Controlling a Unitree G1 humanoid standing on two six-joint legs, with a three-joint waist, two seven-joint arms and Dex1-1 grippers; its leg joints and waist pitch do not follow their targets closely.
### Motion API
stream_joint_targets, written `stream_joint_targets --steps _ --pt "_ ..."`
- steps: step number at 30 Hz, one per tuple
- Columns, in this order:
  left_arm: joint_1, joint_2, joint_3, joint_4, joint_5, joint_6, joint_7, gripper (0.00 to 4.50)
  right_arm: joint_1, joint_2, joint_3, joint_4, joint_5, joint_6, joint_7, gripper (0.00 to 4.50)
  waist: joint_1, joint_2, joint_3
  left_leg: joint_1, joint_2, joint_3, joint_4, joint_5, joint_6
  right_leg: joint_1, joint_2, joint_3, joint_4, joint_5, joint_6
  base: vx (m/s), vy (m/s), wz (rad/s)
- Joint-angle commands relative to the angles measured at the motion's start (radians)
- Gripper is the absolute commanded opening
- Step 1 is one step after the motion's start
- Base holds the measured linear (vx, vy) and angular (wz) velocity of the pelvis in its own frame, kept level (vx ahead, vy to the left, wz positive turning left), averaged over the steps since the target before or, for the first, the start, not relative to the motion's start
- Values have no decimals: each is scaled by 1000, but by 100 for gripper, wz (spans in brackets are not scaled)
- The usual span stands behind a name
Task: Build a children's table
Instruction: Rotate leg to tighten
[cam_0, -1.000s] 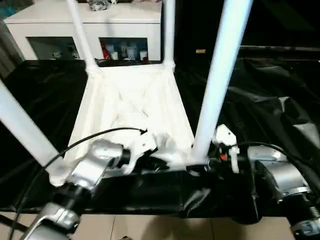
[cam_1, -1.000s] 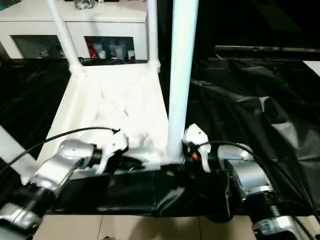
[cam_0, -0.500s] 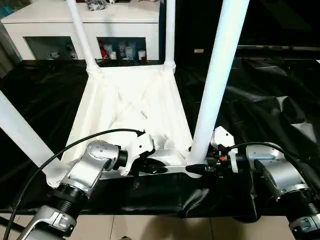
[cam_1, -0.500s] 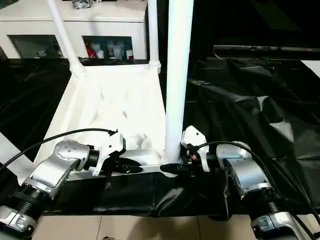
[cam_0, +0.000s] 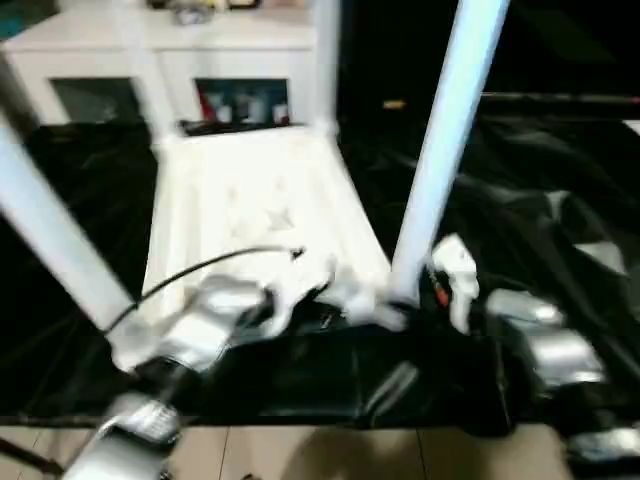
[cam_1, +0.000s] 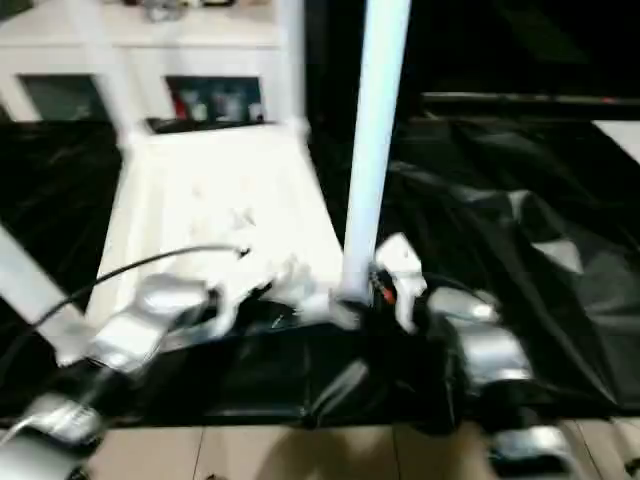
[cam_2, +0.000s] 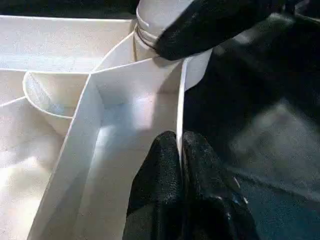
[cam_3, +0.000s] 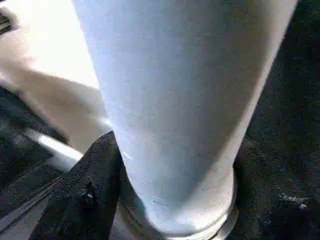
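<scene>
Four legs are standing up from the tabletop (cam_0: 250, 200), which lies underside-up on the black-draped work table (cam_0: 560, 180) — ribs facing the camera. Left gripper (cam_2: 178, 150) is pinched tight on the thin outer rim wall of the tabletop at the near edge, one finger each side of the wall, just beside the near right corner socket. Right gripper (cam_0: 425, 300) sits at the base of the near right leg (cam_0: 440, 150); one black finger (cam_3: 90, 190) touches the tube low down, just above its collar, the other finger can't be made out, so grip on the leg: can't tell. White cabinet (cam_0: 200, 60) stands behind the work table.
</scene>
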Motion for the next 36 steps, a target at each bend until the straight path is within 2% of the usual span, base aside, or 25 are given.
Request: stream_joint_targets --steps 1,3,6,10,11,16,18,22,23,26,29,31,33,34,35,36 --pt "-47 -44 88 42 -8 -5 200 0 29 82 57 -35 3 24 -33 272 -2 -17 -52 21 36 -25 -76 -312 2 31 -52 35 -100 -377 -157 0 0 0" --pt "-59 -69 89 58 -5 -9 221 0 36 123 51 -48 1 30 -85 271 -1 -20 -54 20 35 -24 -75 -299 3 32 -52 35 -98 -356 -157 0 0 0" --pt "-65 -88 74 74 3 -32 215 0 47 185 52 -73 7 27 -132 271 0 -14 -55 18 35 -25 -75 -290 13 33 -52 36 -96 -320 -161 0 0 0" --pt "-45 -67 47 57 1 -62 145 0 65 188 66 -114 31 7 -83 271 -1 -10 -57 15 36 -25 -76 -288 19 36 -51 35 -93 -289 -167 0 0 0" --pt "-34 -53 38 47 -2 -72 107 0 72 176 68 -131 45 7 -53 326 1 -9 -56 16 36 -25 -77 -293 21 35 -52 35 -95 -295 -165 0 0 0" --pt "-16 -29 26 27 -11 -92 28 0 85 138 84 -171 62 29 13 363 0 -6 -56 15 36 -26 -79 -304 23 37 -52 35 -96 -313 -158 0 0 0" --pt "1 -5 6 2 -20 -122 -58 0 100 90 107 -208 58 16 83 386 0 -5 -55 14 40 -27 -80 -301 22 38 -52 35 -94 -295 -163 0 0 0" --pt "22 43 -34 -33 -30 -172 -182 0 143 -47 93 -288 113 24 253 386 5 -5 -58 16 42 -24 -77 -291 38 41 -51 37 -89 -247 -177 0 0 0" --pt "26 54 -43 -37 -36 -186 -220 0 159 -95 80 -311 138 41 309 386 10 -1 -56 18 43 -23 -76 -287 47 40 -50 37 -90 -237 -184 0 0 0" --pt "31 70 -50 -47 -52 -202 -283 0 193 -189 37 -352 178 76 413 386 25 0 -59 16 46 -20 -72 -260 59 42 -52 36 -85 -198 -202 0 0 0" --pt "37 84 -53 -69 -72 -197 -350 0 235 -295 -18 -406 248 146 519 386 38 0 -61 17 49 -19 -68 -239 71 45 -54 36 -80 -163 -222 0 0 0" --pt "39 86 -53 -72 -74 -198 -359 0 243 -312 -25 -413 261 155 535 386 46 -1 -61 14 48 -19 -65 -231 82 45 -56 35 -80 -168 -225 0 0 0" --pt "42 85 -48 -71 -75 -212 -351 0 248 -330 -34 -415 276 173 545 386 48 0 -58 13 47 -20 -67 -239 83 44 -58 34 -85 -213 -215 0 0 0" --pt "47 71 -22 -65 -88 -235 -321 0 258 -355 -63 -417 305 203 548 386 49 -6 -58 14 47 -20 -67 -242 75 44 -58 33 -87 -241 -209 0 0 0" --pt "47 67 -8 -63 -98 -241 -316 0 261 -361 -77 -421 317 212 547 386 50 -4 -58 15 48 -20 -66 -244 71 43 -58 34 -88 -260 -205 0 0 0" --pt "49 63 15 -64 -113 -246 -303 28 267 -367 -101 -426 332 223 539 390 50 -7 -56 14 46 -20 -67 -249 68 42 -58 34 -91 -287 -197 0 0 0"
